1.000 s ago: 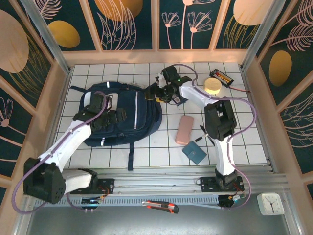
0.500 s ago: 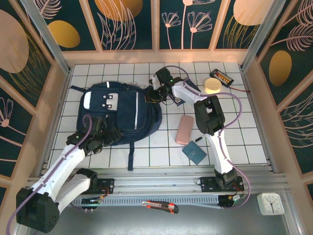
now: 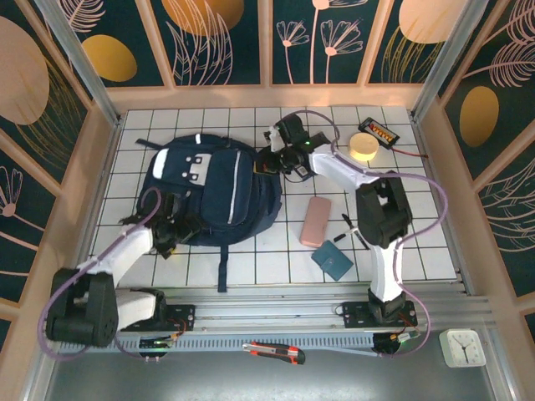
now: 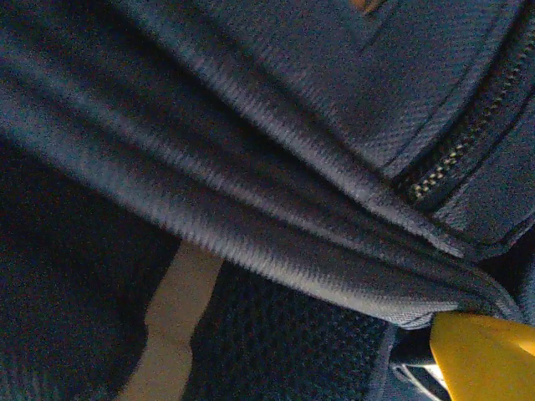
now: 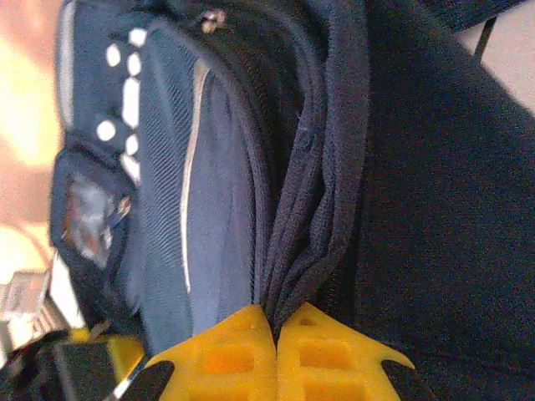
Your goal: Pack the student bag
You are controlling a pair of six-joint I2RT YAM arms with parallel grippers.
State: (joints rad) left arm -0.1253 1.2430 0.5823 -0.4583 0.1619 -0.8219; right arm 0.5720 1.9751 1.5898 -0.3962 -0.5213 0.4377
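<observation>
The student bag [image 3: 213, 188] lies flat on the white tiled table [image 3: 418, 225], left of centre in the overhead view, with its white patches toward the top. The right gripper [image 3: 272, 160] sits at the bag's upper right edge. In its wrist view the yellow fingers [image 5: 238, 351] are pressed together on a fold of navy fabric beside a zipper [image 5: 266, 192] (a firm pinch). The left gripper [image 3: 170, 231] rests at the bag's lower left edge, jaws spread wide, one yellow finger [image 4: 481, 355] beside the fabric. A pink case [image 3: 315, 220] and a teal wallet [image 3: 333, 261] lie right of the bag, apart from it.
</observation>
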